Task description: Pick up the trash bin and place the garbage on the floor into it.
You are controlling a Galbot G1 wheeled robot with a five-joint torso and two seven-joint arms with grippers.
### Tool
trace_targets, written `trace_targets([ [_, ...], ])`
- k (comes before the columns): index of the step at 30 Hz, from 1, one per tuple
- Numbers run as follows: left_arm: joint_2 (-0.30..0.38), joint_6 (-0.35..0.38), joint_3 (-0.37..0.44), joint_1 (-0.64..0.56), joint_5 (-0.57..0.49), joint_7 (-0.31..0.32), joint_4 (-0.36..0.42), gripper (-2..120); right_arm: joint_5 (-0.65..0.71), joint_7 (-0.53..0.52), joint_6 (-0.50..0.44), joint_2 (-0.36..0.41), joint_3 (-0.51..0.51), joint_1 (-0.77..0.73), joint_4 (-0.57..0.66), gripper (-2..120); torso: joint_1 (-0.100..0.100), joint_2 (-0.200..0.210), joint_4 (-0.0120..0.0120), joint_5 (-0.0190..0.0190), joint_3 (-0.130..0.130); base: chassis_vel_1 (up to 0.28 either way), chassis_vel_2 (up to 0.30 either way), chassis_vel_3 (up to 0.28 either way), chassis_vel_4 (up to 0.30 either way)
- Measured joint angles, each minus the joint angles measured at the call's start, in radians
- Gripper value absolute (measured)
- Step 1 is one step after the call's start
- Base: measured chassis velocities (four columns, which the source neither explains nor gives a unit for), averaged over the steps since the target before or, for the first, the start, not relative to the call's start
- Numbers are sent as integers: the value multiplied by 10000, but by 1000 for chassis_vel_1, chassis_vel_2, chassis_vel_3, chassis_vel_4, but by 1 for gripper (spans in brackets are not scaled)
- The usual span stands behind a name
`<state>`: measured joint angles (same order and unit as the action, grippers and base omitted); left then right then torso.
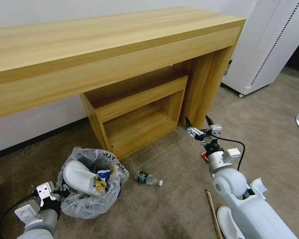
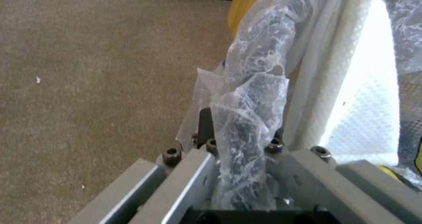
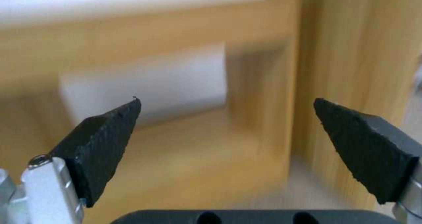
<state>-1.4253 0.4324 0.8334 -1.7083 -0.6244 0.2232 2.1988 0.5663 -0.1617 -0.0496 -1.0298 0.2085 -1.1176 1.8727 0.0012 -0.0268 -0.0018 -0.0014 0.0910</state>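
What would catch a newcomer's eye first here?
The blue round trash bin with its wrinkly clear bag stands on the beige carpet floor, a white slipper sticking out, the left gripper clamped on its rim. Beside it lies a clear green-labelled bottle; the right gripper hovers open by the wooden desk.

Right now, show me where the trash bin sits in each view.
Head view: the trash bin stands lower left on the carpet, with the left gripper clamped on its rim.
Left wrist view: its bag-covered rim runs up out of the left gripper.
Right wrist view: the open right gripper faces the desk, away from the bin.
Shared landmark: the white slipper inside the bin.
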Motion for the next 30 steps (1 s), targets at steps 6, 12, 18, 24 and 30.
trace_targets([
  [6, 1, 4, -6, 76, 6, 11, -61, 1, 2627, -1226, 4231, 854, -2267, 954, -524, 100, 0, 0, 0, 1, 0, 0, 0, 0, 0],
  [12, 42, 65, -52, 288, -65, 66, -153, 1, 3875, -1979, 6293, 951, -3625, 2107, -1213, 100, 0, 0, 6, 3, 0, 0, 0, 0, 0],
  [18, 412, 259, -425, 959, -279, 147, -748, 1, 4191, -2315, 7523, 1004, -4165, 2747, -2071, 100, 0, 0, -4, -2, 0, 0, 0, 0, 0],
  [24, 358, 255, -425, 1009, -284, 126, -857, 1, 3491, -1398, 7766, 888, -5042, 3725, -3196, 100, 0, -1, 1, 1, 0, 0, 0, 0, 0],
  [30, 249, 239, -414, 1016, -273, 119, -813, 1, 2469, 22, 7106, 747, -6060, 4574, -4040, 100, 0, 0, 1, 1, 0, 0, 0, 0, 0],
])
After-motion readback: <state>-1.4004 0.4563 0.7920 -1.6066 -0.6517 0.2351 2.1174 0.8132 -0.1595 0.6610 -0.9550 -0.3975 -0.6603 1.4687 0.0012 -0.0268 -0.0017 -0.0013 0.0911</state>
